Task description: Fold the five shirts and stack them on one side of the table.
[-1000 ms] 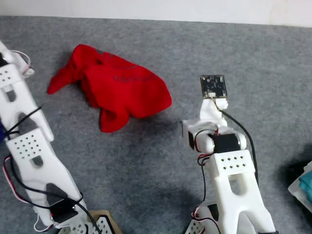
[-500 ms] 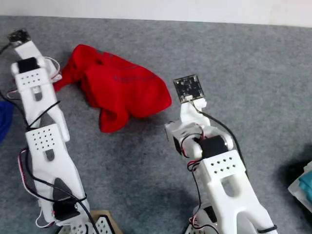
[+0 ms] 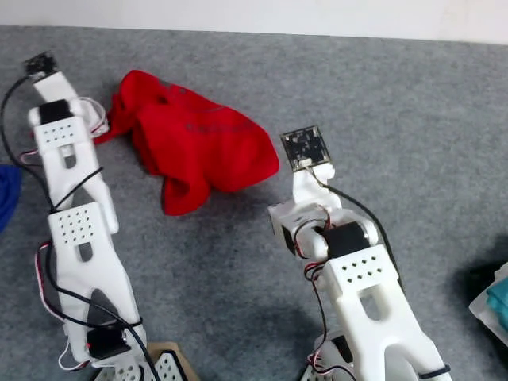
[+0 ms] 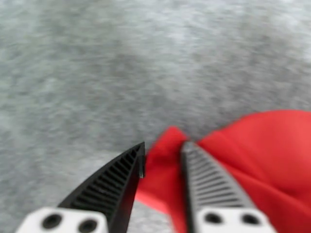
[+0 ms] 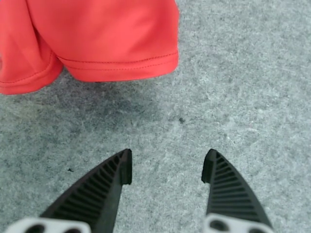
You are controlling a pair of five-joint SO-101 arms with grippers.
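Table (image 3: 413, 95): grey, with a felt-like surface.

Red shirt (image 3: 190, 147): unfolded and crumpled, lying on the far left-centre of the table. One sleeve points toward the left arm (image 3: 67, 159). A second lobe of cloth hangs toward the near edge. The shirt is not stacked with anything.

Left gripper (image 4: 163, 150): at the tip of the shirt's outstretched sleeve. Its fingers (image 4: 116, 179) stand narrowly apart, one black and one grey. The red sleeve corner lies in the gap between them and under the grey one. A gap is visible, so the cloth is not pinched. In the high view this arm reaches along the left edge of the table, its wrist beside the sleeve.

Right gripper (image 5: 167, 165): over bare table, near the shirt's stitched hem but apart from it. Its fingers (image 5: 104, 179) are spread wide with nothing between them. In the high view the right arm (image 3: 365, 286) stands at centre-right. Its wrist circuit board (image 3: 305, 148) is just beside the shirt's right edge.

Other items: a blue cloth (image 3: 6, 190) shows at the left edge, partly cut off. A teal item (image 3: 496, 302) in pale wrapping lies at the right edge, well apart from the shirt. What it is cannot be determined.
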